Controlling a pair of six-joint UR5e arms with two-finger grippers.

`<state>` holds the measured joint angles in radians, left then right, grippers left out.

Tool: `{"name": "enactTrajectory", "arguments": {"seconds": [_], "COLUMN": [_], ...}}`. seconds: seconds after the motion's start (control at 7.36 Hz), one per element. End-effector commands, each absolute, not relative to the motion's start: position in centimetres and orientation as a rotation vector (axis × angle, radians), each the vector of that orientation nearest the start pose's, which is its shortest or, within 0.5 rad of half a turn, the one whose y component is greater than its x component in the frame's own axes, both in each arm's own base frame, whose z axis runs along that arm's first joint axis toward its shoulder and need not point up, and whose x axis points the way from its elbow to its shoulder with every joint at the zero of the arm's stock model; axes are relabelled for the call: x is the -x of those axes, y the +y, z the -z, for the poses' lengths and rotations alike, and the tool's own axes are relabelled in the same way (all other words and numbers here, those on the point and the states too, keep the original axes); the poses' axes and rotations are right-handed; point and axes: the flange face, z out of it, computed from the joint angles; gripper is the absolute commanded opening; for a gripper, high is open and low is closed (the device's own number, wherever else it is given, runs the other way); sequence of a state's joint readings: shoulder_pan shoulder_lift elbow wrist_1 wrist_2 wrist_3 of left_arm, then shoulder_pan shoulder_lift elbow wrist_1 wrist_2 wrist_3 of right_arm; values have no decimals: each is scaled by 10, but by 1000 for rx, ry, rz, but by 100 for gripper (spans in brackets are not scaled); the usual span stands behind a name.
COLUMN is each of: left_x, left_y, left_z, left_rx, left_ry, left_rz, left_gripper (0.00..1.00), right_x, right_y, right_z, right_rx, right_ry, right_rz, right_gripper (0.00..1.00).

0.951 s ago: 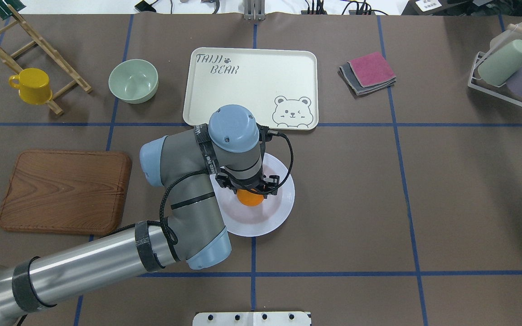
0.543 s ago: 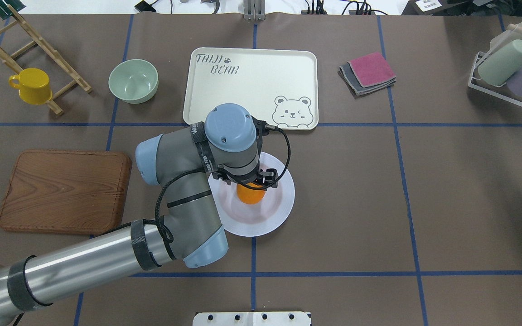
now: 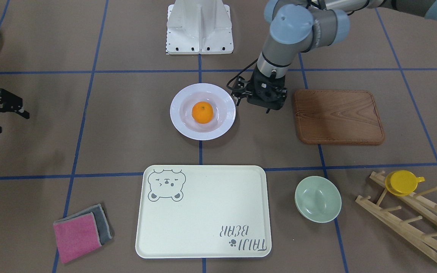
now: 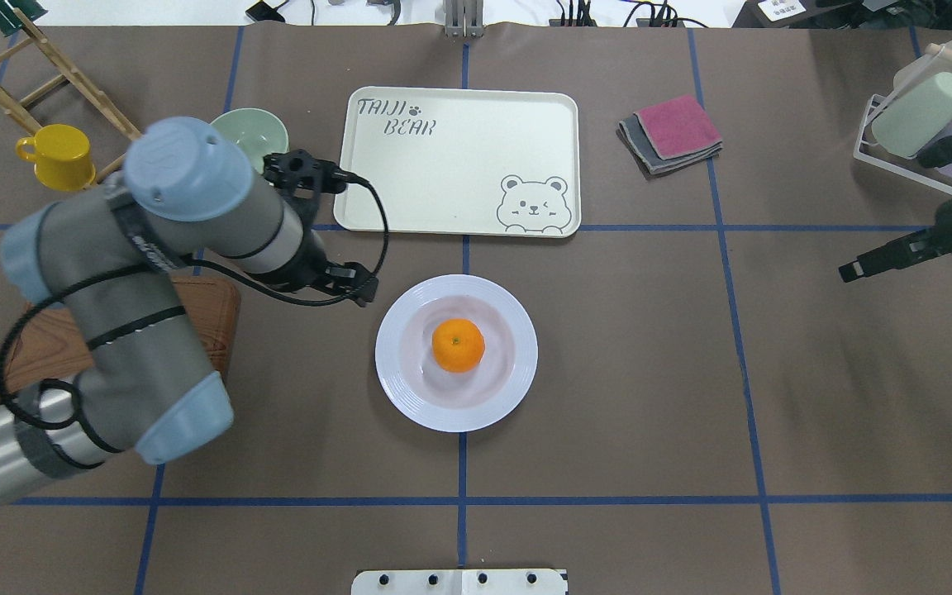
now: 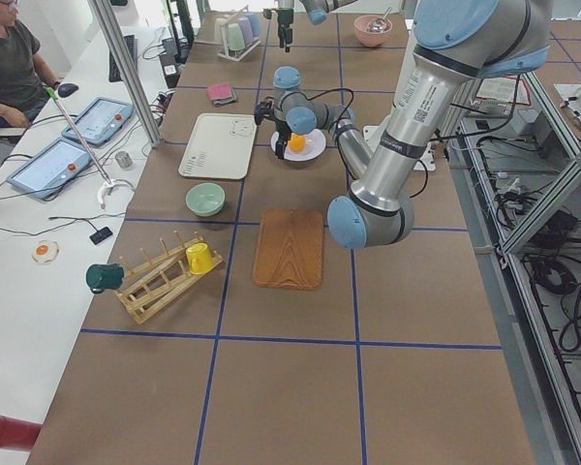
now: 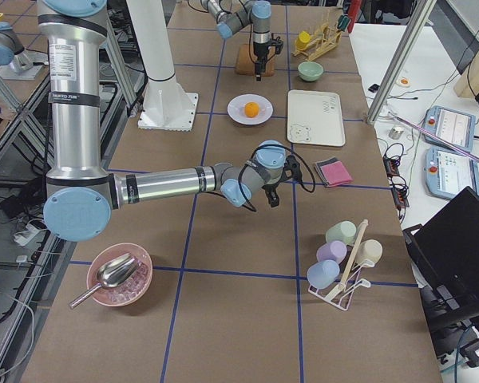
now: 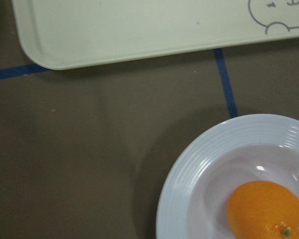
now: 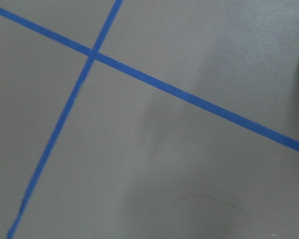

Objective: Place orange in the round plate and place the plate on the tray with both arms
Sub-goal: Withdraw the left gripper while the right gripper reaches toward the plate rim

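The orange [image 4: 457, 345] [image 3: 202, 112] lies free in the middle of the white round plate [image 4: 410, 397] [image 3: 180, 125], which stands on the table in front of the cream tray [image 4: 459, 157] [image 3: 203, 212]. My left gripper [image 4: 356, 285] [image 3: 266, 108] hangs open and empty just off the plate's left rim, between plate and wooden board. The left wrist view shows the orange [image 7: 269, 211], the plate's rim [image 7: 189, 184] and a tray corner [image 7: 114, 30], with no fingers in sight. Far off at the table's right side, my right gripper [image 4: 852, 271] [image 3: 11, 121] is open and empty.
A brown wooden board [image 3: 338, 117] lies left of the plate, partly under my left arm. The pale green bowl [image 3: 318, 199], yellow cup [image 4: 59, 155] and wooden rack [image 3: 412, 216] sit at the far left. Folded cloths [image 4: 674, 132] and a cup rack [image 4: 922, 116] are at the right.
My left gripper has let go of the orange, leaving it in the plate, and has swung left off the plate. The right gripper has come into view at the right edge.
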<state>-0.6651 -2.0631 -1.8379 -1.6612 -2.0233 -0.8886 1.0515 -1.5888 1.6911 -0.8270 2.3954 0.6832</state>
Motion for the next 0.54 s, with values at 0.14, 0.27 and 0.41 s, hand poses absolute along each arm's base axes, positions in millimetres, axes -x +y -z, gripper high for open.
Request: {"name": "enactTrajectory", "arguments": {"seconds": [0.14,0.27,0.41], "left_x": [-331,-325,-325], "left_y": [-488,-492,-492], "left_z": [-323,-327,-329], "left_rx": [-238,-243,-241], "left_ry": [858,849,847], "left_rz": [-311,-314,-315], "left_gripper": [100,100,100], "right_x": [347,385,411], "right_y": [-407,-385,-358], "right_z": [-429,-405,-392], "right_rx": [-113,-107,-102], "right_ry": [-1369,-1443,-1515], "right_rz": [-306,-422,-549], "right_gripper": [100,100,99]}}
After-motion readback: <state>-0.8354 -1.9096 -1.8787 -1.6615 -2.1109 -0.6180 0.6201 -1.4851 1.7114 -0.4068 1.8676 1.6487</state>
